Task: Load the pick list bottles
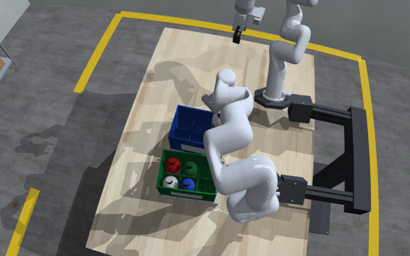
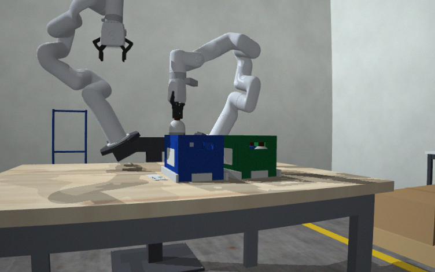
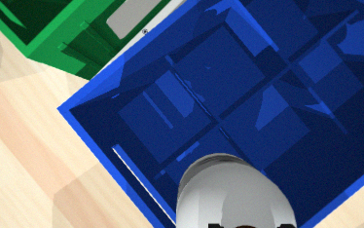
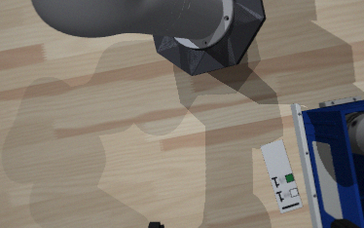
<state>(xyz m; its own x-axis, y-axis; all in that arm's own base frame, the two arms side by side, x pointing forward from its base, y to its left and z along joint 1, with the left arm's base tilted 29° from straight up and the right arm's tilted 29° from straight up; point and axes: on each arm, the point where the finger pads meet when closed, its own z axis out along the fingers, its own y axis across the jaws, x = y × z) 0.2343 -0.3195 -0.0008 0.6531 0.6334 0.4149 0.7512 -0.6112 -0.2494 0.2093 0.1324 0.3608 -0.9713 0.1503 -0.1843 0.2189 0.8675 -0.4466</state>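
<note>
Bottle transfer seen from my remote station. My left gripper (image 2: 177, 115) (image 3: 249, 225) has its fingers drawn narrow around the dark brown neck of a white bottle (image 1: 215, 120) (image 2: 176, 127) (image 3: 234, 192) (image 4: 359, 128). The bottle is upright, with a smooth, rounded pale shoulder shading to a grey band just above the rim of the blue crate (image 1: 193, 109) (image 2: 201, 160) (image 3: 88, 113) (image 4: 323, 128). It stands at that crate's right end in the top view; its base is hidden from me.

Nearer in the same view, the green crate (image 1: 187, 153) (image 2: 253, 161) (image 3: 44, 46) carries four upright bottles in separate compartments: red (image 1: 172, 166) at far left, green (image 1: 190, 169) to its right, white (image 1: 170, 182) at near left and blue (image 1: 187, 184) beside that, each with a rounded shoulder and dark cap. Both crates sit level.

The pick list (image 2: 156, 177) (image 4: 282, 175), beside the blue crate, reads one white and one green above its black bar. My right gripper (image 1: 236, 39) (image 2: 112, 59) (image 4: 250, 224) hangs high above the table, its fingers spread wide around nothing.
</note>
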